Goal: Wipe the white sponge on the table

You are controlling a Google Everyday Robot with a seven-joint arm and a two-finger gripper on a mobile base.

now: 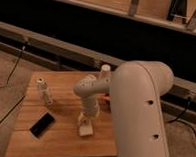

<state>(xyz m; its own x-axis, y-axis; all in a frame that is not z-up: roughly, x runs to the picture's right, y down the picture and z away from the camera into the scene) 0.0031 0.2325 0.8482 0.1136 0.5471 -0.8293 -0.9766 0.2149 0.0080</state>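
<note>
The white sponge [85, 128] lies flat on the wooden table [62, 146], near the middle of its front half. My gripper [85, 119] reaches straight down onto the sponge's far end from the pale arm [139, 110] that fills the right of the view. The gripper's tip touches or presses the sponge.
A black flat slab [42, 124] lies at the front left of the table. A small whitish bottle [44, 92] stands at the back left. A white cylinder [105, 72] stands at the back behind the arm. Cables run over the floor on the left and right.
</note>
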